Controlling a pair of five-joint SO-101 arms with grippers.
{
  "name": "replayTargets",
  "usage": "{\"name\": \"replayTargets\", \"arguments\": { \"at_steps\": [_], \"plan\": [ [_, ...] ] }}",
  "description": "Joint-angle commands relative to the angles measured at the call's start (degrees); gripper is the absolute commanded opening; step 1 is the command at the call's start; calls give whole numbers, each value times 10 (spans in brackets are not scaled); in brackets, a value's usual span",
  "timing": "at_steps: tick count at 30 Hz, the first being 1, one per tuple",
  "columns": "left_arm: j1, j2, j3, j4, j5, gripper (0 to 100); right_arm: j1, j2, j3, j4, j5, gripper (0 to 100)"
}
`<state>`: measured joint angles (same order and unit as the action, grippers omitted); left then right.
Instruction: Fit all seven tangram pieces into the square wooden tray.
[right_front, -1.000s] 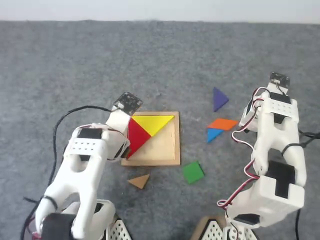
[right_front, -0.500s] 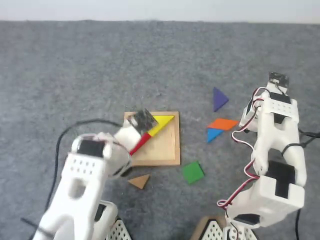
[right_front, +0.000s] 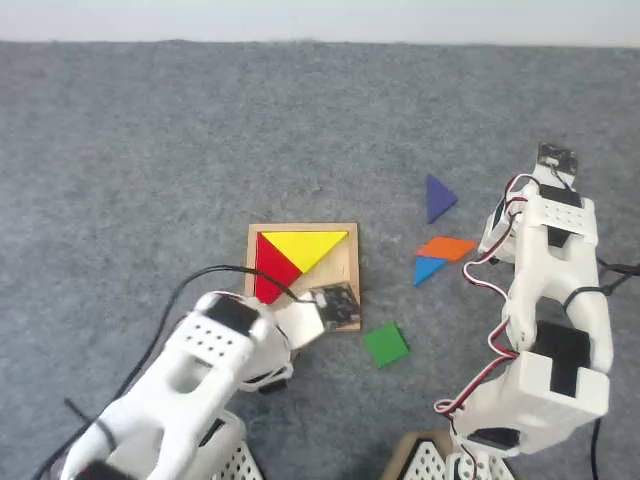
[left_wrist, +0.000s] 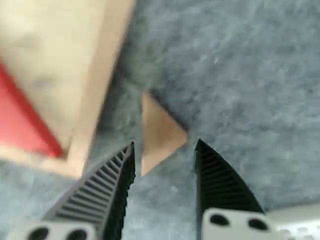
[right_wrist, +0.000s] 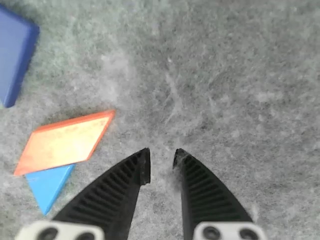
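Swung off the tray, our left claw gaped empty over the tan triangle, and we feared a finger snagging the tray's rim.

High cam fixed, looks down over whole table. Wrist cams point down, close in; left's shares the wooden tray with high.

The grey felt table is carrying the square wooden tray near its middle. A tan triangle is lying just beside the tray, and a green square is lying near its corner. Farther off, an orange parallelogram is touching a light blue triangle, with a dark blue triangle lying nearby.
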<state>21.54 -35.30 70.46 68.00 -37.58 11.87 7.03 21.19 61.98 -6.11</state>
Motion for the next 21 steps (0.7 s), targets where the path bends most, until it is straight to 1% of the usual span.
{"name": "replayTargets", "arguments": {
  "at_steps": [1,4,8,12,16,18,21],
  "plan": [
    [29,19,-7,-25,18,177,-5,-1,-4,-9,8,95],
    [25,32,-17,-27,38,177,-5,-1,-4,-9,8,95],
    [25,62,-28,-47,95,177,-5,-1,-4,-9,8,95],
    [18,102,-46,-47,99,176,-5,-1,-4,-9,7,95],
    [-25,154,-82,-47,95,177,-5,-1,-3,-9,7,95],
    [-21,170,-89,-46,98,175,-5,-1,0,-9,7,95],
    [3,176,-89,-46,113,166,-5,-1,0,-9,7,95]
  ]
}}
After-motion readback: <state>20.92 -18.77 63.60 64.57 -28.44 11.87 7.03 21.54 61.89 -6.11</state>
